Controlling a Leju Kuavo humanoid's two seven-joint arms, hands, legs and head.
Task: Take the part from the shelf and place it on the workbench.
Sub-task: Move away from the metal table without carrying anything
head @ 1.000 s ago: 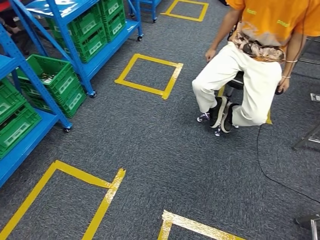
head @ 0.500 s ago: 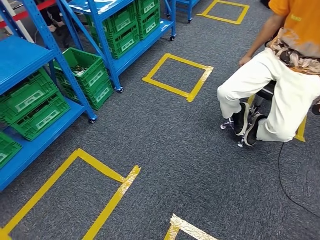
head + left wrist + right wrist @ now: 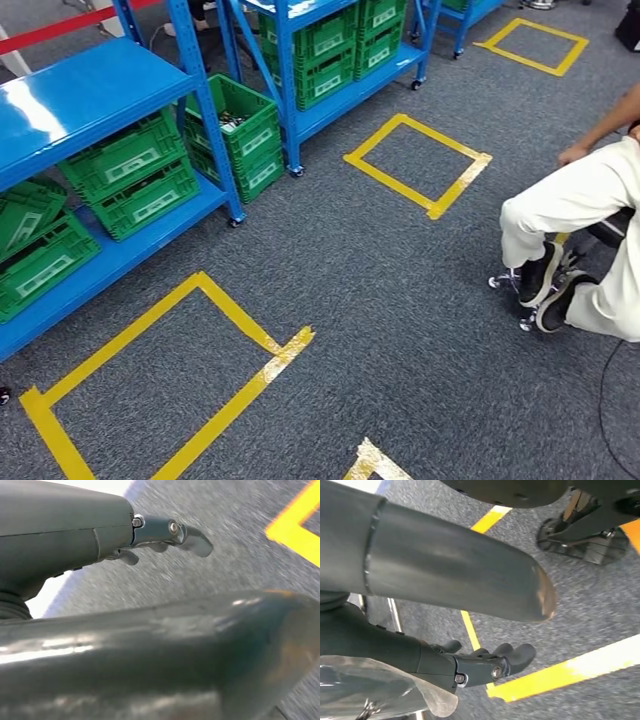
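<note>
A blue shelf (image 3: 83, 90) stands at the left of the head view, with green crates (image 3: 128, 165) under its top board. Another green crate (image 3: 241, 125) between the shelf posts holds small dark parts (image 3: 229, 120). In the left wrist view my left hand (image 3: 75, 535) hangs over grey carpet, its fingers (image 3: 166, 530) straight and away from the thumb, holding nothing. My right hand (image 3: 433, 662) hangs over the carpet too, its fingers (image 3: 497, 662) stretched out apart from the thumb. A pale glossy shape (image 3: 376, 690) lies behind those fingers; I cannot tell what it is.
A second blue shelf (image 3: 340, 90) with green crates stands further back. A person (image 3: 581, 200) sits on a wheeled stool at the right, feet on its base. Yellow tape squares (image 3: 415, 165) (image 3: 173, 380) mark the floor. A black cable (image 3: 604, 400) runs at the lower right.
The whole picture has shifted right: the camera has turned left. The shelves now show more fully and the seated person has slid towards the right edge.
</note>
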